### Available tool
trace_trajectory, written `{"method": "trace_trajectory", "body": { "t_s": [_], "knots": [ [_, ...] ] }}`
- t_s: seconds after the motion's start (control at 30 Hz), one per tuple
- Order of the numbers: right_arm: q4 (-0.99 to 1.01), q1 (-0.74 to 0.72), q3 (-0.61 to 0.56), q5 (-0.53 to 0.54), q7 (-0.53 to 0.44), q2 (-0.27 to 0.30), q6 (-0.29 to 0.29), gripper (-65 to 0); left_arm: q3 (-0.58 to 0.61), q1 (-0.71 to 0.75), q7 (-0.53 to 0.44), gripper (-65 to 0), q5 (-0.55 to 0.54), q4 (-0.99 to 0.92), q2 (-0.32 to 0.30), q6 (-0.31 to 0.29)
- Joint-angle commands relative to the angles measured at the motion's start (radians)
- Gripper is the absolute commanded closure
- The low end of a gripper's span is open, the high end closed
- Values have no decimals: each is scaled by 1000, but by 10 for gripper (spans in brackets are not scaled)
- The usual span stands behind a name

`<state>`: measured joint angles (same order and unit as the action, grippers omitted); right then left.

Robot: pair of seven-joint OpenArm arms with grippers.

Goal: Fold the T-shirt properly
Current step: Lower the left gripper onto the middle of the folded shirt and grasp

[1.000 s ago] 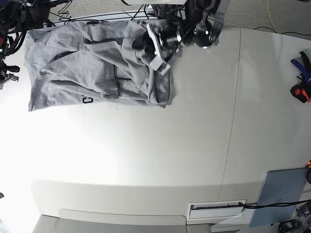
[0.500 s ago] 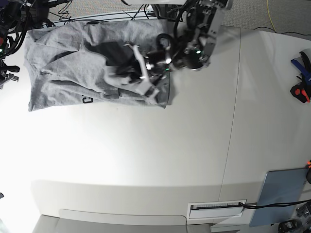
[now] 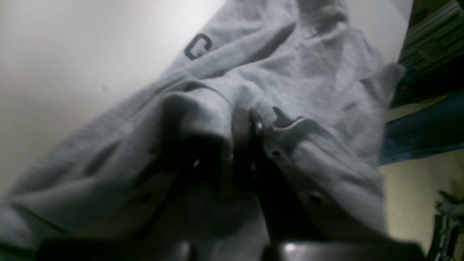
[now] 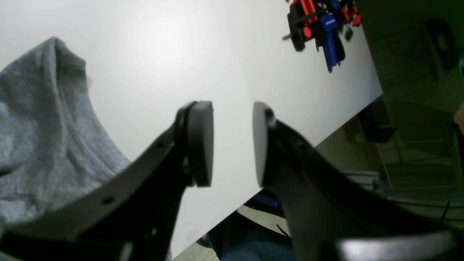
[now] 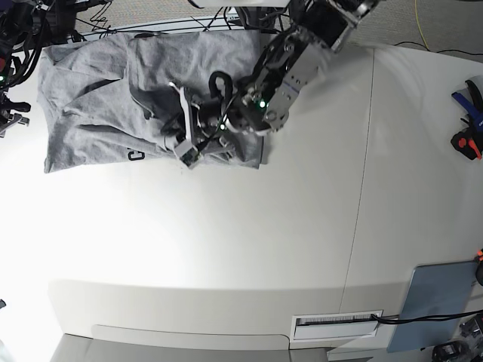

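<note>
Early stage of folding. T-shirt (image 5: 113, 98) spread at the far left corner of the table (image 5: 302, 226), rumpled, with loose ridges and one flap doubled over; no neat rectangle yet, sleeves and hem not visibly squared. Judged: one fold in progress, most folding and all smoothing left.

Left gripper (image 5: 185, 134) well above the shirt's near edge, clenched on a bunched ridge of grey cloth; in the left wrist view, fabric draped over and pinched between the pads (image 3: 250, 127). Black letter "C" (image 3: 197, 46) beyond the claw tips in that view, just to the claw's left in the base view. Bulk of the shirt beyond and to the left of this claw.

Right gripper (image 4: 232, 143) parted, holding nothing, hovering above bare table; ribbed shirt edge (image 4: 78, 105) to its left, clamps (image 4: 320, 27) well apart beyond it.

No containers visible; nothing to report inside any.
</note>
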<state>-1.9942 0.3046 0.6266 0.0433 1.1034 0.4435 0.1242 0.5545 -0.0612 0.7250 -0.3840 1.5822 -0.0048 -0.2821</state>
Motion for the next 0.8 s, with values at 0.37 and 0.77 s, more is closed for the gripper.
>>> {"method": "trace_trajectory", "body": {
  "t_s": [0.37,0.77],
  "knots": [
    [-14,-5,10,-8,-14,19,-5,-186,0,-47,-43,0,-12,-76,121,-82],
    [-14,-5,10,-8,-8,19,-5,-186,0,-75,-35,-265,-12,-76,138,-82]
  ]
}}
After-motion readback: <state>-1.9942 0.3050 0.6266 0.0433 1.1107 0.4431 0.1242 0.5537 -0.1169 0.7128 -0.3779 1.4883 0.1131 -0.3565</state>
